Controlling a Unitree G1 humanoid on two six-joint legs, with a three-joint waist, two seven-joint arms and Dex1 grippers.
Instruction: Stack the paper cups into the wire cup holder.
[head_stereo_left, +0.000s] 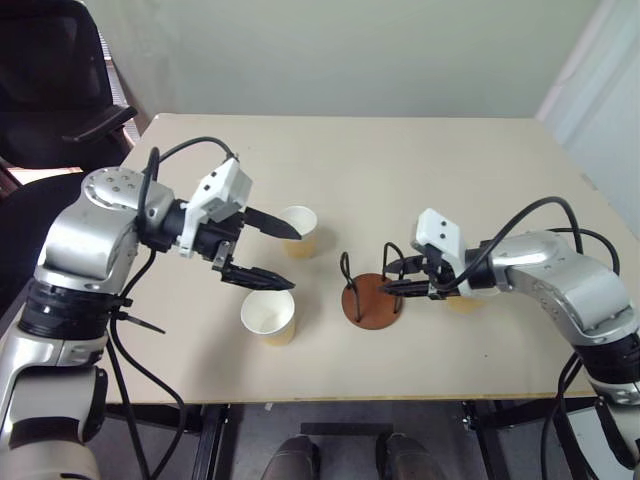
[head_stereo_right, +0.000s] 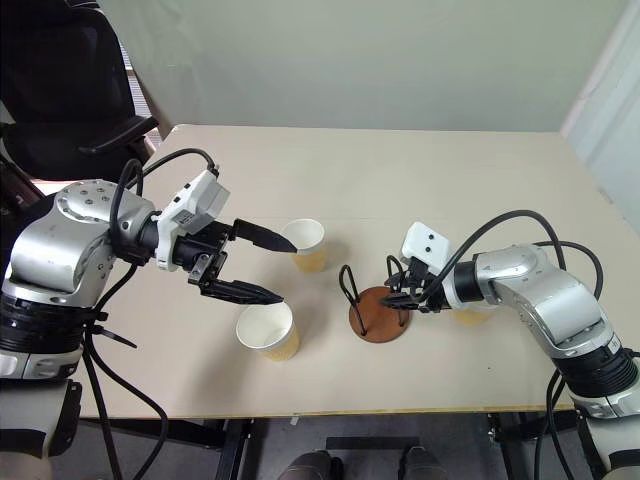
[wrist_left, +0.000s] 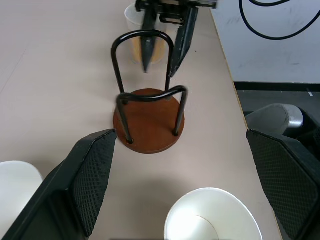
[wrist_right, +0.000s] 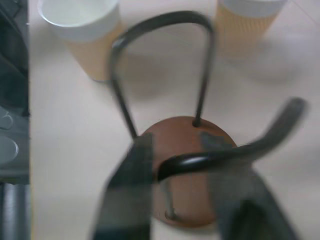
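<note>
The wire cup holder (head_stereo_left: 371, 297) stands empty near the table's (head_stereo_left: 420, 160) near edge, about midway along it. The right hand (head_stereo_left: 394, 277) sits at the holder's wire loops, fingers narrowly parted — one loop lies between them, though whether they grip it cannot be told. Two paper cups (head_stereo_left: 270, 317) (head_stereo_left: 298, 231) stand toward the left; the left hand (head_stereo_left: 280, 257) hovers between them, fingers wide, holding nothing. A third cup (wrist_left: 144, 42) stands behind the right hand.

beige table (head_stereo_left: 420, 160) by a pale wall (head_stereo_left: 350, 50); black office chair (head_stereo_left: 50, 80) at its far-left corner.
</note>
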